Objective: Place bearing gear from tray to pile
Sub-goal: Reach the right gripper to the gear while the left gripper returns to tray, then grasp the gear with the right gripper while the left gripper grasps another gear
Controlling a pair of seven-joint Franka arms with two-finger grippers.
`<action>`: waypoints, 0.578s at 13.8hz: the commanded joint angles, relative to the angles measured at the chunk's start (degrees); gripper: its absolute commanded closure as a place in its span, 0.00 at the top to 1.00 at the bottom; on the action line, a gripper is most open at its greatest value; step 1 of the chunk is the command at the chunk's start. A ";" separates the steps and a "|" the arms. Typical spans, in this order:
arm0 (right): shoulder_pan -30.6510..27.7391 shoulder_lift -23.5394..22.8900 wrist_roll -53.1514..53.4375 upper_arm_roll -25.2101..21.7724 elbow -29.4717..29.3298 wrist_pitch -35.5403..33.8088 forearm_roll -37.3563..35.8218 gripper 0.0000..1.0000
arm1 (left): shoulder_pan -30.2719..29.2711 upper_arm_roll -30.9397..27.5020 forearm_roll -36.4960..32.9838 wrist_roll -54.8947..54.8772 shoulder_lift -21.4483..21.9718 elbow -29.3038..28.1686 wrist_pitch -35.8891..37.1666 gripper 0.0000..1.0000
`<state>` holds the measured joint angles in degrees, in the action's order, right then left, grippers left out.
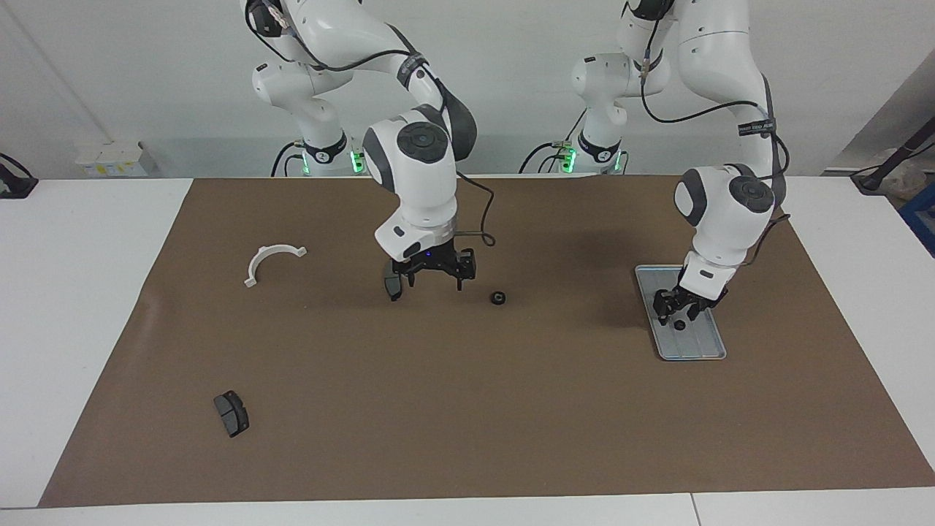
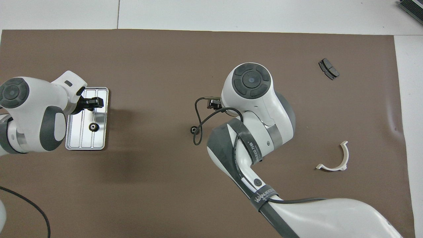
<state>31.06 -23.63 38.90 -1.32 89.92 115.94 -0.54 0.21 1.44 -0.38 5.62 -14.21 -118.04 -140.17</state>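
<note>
**A:** Take the brown mat [image 1: 511, 409] as a dial, twelve at the edge farthest from the robots. What lay closest to them?

**B:** The white bracket [image 1: 272, 261], about four o'clock. Next came the first brake pad [image 1: 393, 286], partly hidden by the right gripper [image 1: 431, 280]. That gripper hung well above the mat with its fingers wide and held nothing.

**A:** And the dial's centre?

**B:** A loose gear [image 1: 498, 297] lay flat on the mat, at nine o'clock from that gripper and apart from it.

**A:** The tray?

**B:** The tray [image 1: 690, 356] was at nine o'clock, lengthwise. The nearer gear [image 2: 93, 127] sat on it untouched. The left gripper [image 1: 678, 313] was down over the farther gear [image 1: 679, 324], its fingertips narrowed but apart, one on each side. I couldn't tell whether they touched it.

**A:** Farthest out?

**B:** The second brake pad [image 1: 231, 413], at two o'clock, alone.
</note>
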 commanded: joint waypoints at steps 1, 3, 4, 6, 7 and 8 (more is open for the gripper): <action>3.47 -7.63 5.81 -0.26 -7.89 0.34 0.02 1.00 | -1.88 0.49 -0.58 -2.11 -0.02 -1.23 -2.56 0.65; 4.88 -10.91 8.73 -0.26 -11.42 0.25 -0.77 1.00 | -2.06 0.49 -0.58 -2.11 -0.99 -1.23 -3.79 0.62; 5.33 -11.70 9.43 -0.18 -11.52 0.69 -0.86 1.00 | -2.06 0.49 -0.58 -2.11 -1.86 -1.23 -4.58 0.61; 6.99 -13.98 11.98 -0.26 -12.48 3.41 -0.86 1.00 | -2.06 0.49 -0.58 -1.93 -2.40 -1.66 -6.25 0.58; 7.17 -14.25 11.99 -0.18 -12.49 3.50 -0.86 1.00 | -2.06 0.49 -0.58 -1.93 -2.57 -1.67 -6.78 0.57; 7.26 -14.43 11.99 -0.18 -12.31 4.11 -0.86 1.00 | -2.06 0.49 -0.58 -2.02 -2.66 -1.67 -6.96 0.55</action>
<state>38.19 -36.53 49.69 -1.36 79.64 119.50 -0.90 -1.18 1.49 -0.38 4.18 -17.09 -118.63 -145.17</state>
